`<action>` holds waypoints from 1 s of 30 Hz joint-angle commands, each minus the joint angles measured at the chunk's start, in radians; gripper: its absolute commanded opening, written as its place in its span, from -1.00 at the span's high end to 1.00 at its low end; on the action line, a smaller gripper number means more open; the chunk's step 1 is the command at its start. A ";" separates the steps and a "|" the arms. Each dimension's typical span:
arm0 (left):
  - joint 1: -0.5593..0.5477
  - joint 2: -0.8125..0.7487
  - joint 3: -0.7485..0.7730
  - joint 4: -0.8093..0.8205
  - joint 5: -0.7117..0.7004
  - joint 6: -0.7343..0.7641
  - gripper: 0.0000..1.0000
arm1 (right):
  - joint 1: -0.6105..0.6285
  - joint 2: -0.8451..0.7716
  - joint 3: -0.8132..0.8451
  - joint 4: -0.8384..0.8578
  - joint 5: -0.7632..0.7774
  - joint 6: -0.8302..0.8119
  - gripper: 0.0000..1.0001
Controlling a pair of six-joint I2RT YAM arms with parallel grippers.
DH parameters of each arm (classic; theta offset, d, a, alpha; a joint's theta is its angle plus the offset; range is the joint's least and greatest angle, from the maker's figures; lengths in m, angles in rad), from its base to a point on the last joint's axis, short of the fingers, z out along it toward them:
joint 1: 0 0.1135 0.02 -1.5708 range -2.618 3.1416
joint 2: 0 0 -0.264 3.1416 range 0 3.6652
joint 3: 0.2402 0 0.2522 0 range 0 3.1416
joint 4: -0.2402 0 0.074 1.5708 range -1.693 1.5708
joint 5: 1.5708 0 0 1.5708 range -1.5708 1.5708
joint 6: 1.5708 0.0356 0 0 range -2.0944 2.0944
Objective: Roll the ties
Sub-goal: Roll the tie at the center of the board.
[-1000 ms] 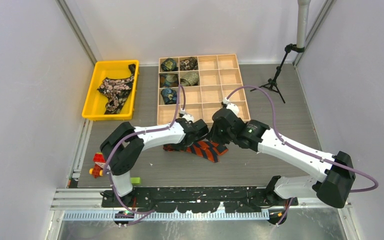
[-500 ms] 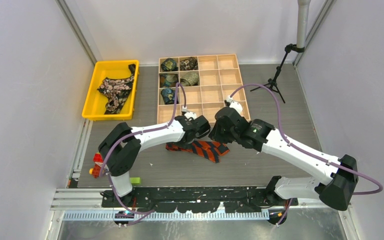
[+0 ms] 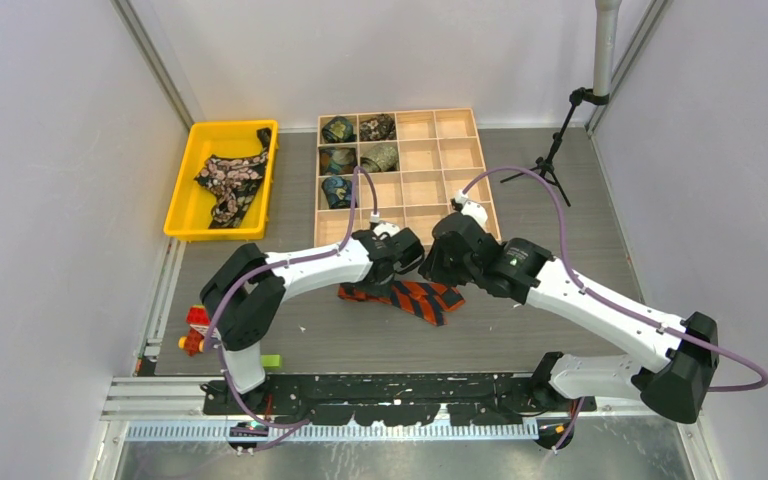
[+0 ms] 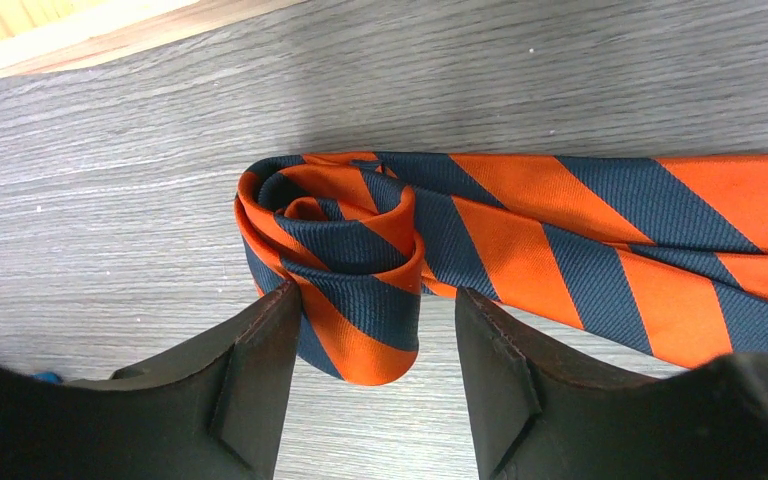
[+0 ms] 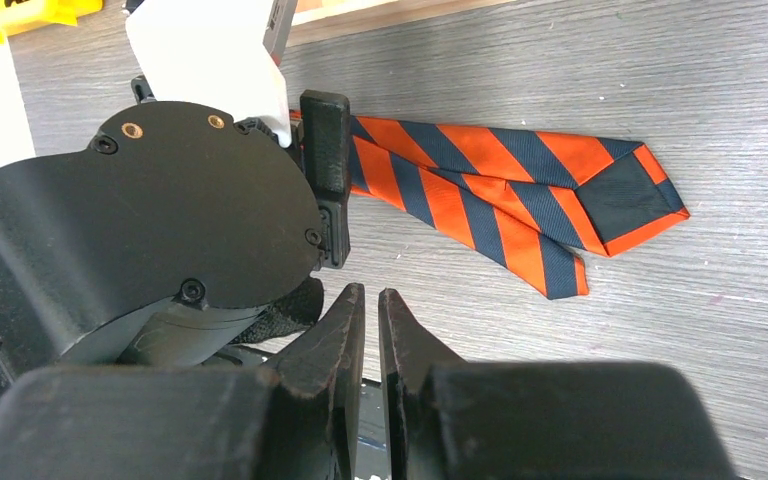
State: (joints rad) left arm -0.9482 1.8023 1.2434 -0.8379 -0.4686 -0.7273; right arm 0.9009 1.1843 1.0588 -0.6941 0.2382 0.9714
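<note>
An orange-and-dark-blue striped tie [image 3: 418, 298] lies on the grey table, folded double, one end wound into a loose roll [image 4: 335, 255]. My left gripper [image 4: 378, 300] stands open astride that roll. Its left finger [image 4: 260, 370] touches the roll's side, while a gap separates the right finger [image 4: 500, 370] from it. My right gripper [image 5: 371, 292] hovers just right of the left wrist, shut to a thin slit with nothing in it. The tie's wide tip [image 5: 625, 195] lies flat to the right. A black tie with pink flowers [image 3: 230, 180] sits in the yellow bin [image 3: 182, 190].
A wooden compartment tray [image 3: 430, 190] stands behind the grippers, with several small rolled ties [image 3: 338, 129] in its left cells. A black tripod [image 3: 550, 160] stands at the back right. Toy blocks [image 3: 196, 328] lie at the table's front left.
My left gripper and the striped tie have shifted slightly right across the table. Neither gripper's opening has changed.
</note>
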 commanded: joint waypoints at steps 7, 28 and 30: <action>0.027 -0.086 0.018 0.021 0.032 0.013 -0.22 | -0.003 -0.014 0.096 -0.008 0.037 -0.029 0.68; 0.302 -0.542 -0.249 0.081 0.217 0.157 -0.34 | 0.036 0.267 0.181 0.167 -0.106 -0.053 0.68; 0.363 -0.607 -0.311 0.110 0.274 0.169 -0.37 | 0.050 0.338 0.234 0.170 -0.120 -0.061 0.68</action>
State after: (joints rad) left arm -0.6701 1.3010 1.0100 -0.7956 -0.3004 -0.6132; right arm 0.9215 1.4322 1.1820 -0.6178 0.1665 0.9382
